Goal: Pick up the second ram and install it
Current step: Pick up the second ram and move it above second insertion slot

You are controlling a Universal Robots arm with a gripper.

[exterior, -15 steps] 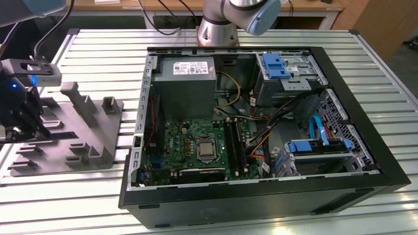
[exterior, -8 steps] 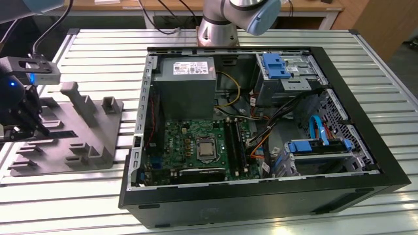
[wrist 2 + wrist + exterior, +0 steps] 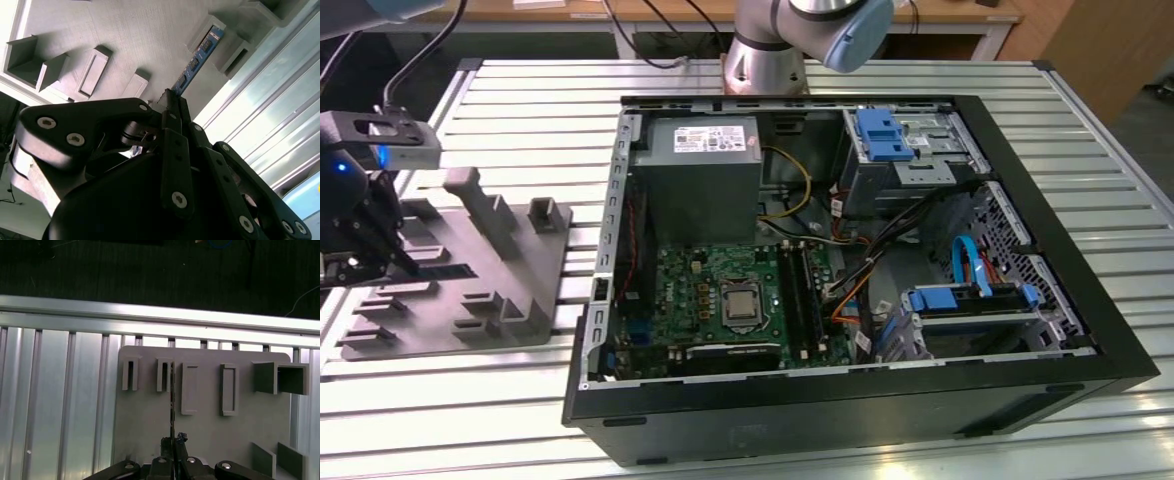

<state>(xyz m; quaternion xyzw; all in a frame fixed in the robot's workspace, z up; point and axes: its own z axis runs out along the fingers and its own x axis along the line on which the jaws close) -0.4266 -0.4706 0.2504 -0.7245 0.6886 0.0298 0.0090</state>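
Clearly, the claw [image 3: 170,97] is clamped on one end of the second ram [image 3: 200,52]. It grips the thin dark strip by its narrow sides. The ram stands out from the claw over the grey holder tray [image 3: 145,425], and its far end is just beside one of the tray's slot blocks. The tray lies near the counter [image 3: 520,95] edge on the exterior view's left, beside the open computer case [image 3: 854,405].

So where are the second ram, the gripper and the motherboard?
second ram [image 3: 196,61]: second wrist view, middle of its strip.
gripper [image 3: 171,98]: second wrist view, between its fingertips.
motherboard [image 3: 678,292]: exterior view, green board surface.
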